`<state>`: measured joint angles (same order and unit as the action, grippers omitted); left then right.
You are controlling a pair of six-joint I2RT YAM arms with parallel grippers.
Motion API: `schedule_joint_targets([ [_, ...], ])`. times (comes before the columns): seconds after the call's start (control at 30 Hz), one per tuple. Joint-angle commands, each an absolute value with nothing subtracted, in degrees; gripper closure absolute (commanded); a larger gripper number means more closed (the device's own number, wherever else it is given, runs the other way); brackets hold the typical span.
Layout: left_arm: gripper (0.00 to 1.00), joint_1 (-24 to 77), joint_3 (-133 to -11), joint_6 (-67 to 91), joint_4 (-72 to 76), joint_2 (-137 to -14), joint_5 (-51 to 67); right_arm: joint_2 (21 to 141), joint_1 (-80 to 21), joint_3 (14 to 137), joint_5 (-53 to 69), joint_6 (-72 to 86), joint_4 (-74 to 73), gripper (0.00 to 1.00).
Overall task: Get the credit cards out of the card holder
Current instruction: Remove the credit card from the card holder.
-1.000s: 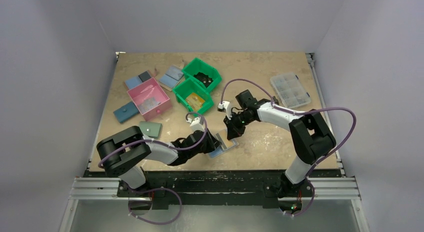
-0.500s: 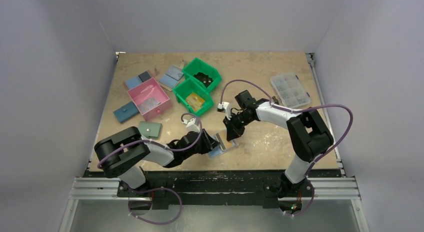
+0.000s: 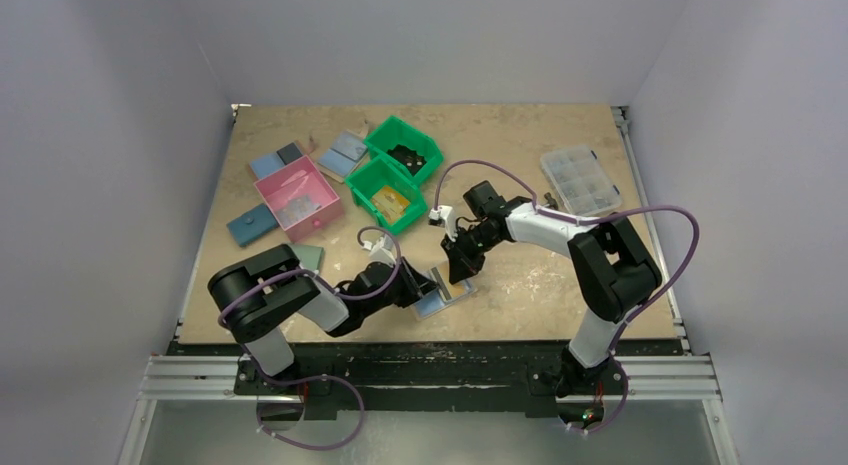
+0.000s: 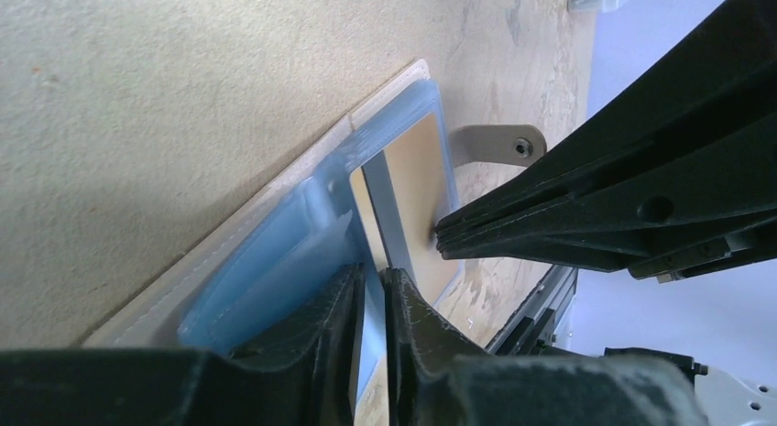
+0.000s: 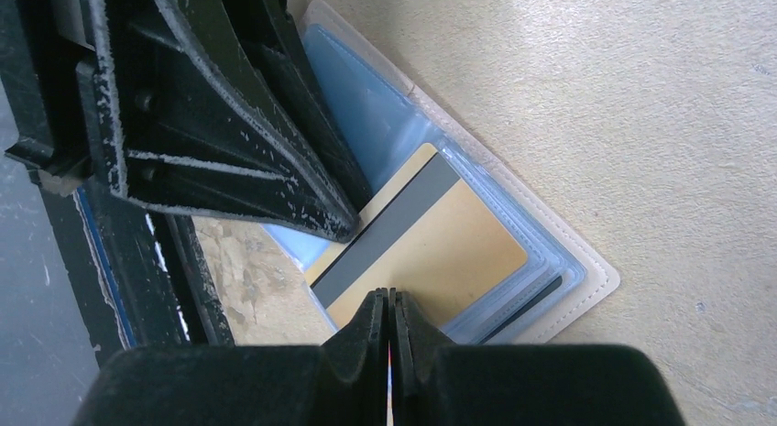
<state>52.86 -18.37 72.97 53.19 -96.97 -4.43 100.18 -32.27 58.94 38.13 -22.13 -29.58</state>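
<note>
From above, the left gripper (image 3: 420, 285) and the right gripper (image 3: 462, 268) meet nose to nose near the front edge of the table (image 3: 560, 275), both on the card holder (image 3: 447, 297), which lies open just right of the left fingers and directly under the right ones. Well behind the right gripper sit two green bins (image 3: 404, 151), to their left a pink box (image 3: 297, 197), and off to its right a clear compartment box (image 3: 580, 180). Through the left wrist camera, the left gripper (image 4: 371, 275) is nearly closed, its two fingers slightly apart over the light-blue plastic panel of the card holder (image 4: 275, 252), whose beige cover lies flat on the table beyond them. A gold credit card (image 4: 423, 183) with a grey stripe pokes out of the sleeve just ahead of the fingertips, and the right gripper (image 4: 440, 238) comes in from the right with its tips against that card. Through the right wrist camera, the right gripper (image 5: 389, 298) has its jaws pressed together, apparently over the near end of the credit card (image 5: 449, 243), which sticks partway out of the card holder (image 5: 596, 279) straight ahead. The left gripper (image 5: 339, 224) sits up and to the left, its tip at the striped edge of the card.
</note>
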Motion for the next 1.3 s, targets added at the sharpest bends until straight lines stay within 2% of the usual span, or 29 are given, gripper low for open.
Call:
schedule_joint_targets([
  [0.0,0.86,52.0,-16.3,74.4,54.2,-97.3,-4.8,101.6,-32.7,59.8,34.9,-22.8,-30.5,0.93],
  [0.2,1.0,51.0,-14.5,73.8,48.5,-94.2,-6.5,101.9,-32.7,59.7,33.3,-21.3,-29.4,0.94],
  [0.4,1.0,50.3,-11.3,72.7,51.5,-90.8,-5.7,101.9,-32.6,59.7,32.9,-21.3,-29.4,0.94],
  [0.53,0.87,50.3,-11.4,70.7,56.5,-88.8,-2.3,102.0,-32.7,59.8,33.0,-21.5,-29.7,0.94],
  [0.63,0.84,50.4,-12.7,70.1,57.4,-88.3,-0.7,102.0,-32.7,59.8,33.0,-21.6,-29.7,0.94],
  [0.8,0.7,50.8,-15.9,69.8,56.7,-89.9,-0.3,102.0,-32.7,59.8,33.0,-21.7,-29.8,0.93],
  [0.97,0.67,50.8,-19.2,70.7,55.2,-94.8,0.9,102.1,-32.7,59.9,32.9,-21.8,-30.0,0.93],
  [1.27,0.65,50.7,-24.1,70.4,42.7,-98.1,0.2,102.2,-32.7,60.0,32.9,-22.0,-30.4,0.93],
])
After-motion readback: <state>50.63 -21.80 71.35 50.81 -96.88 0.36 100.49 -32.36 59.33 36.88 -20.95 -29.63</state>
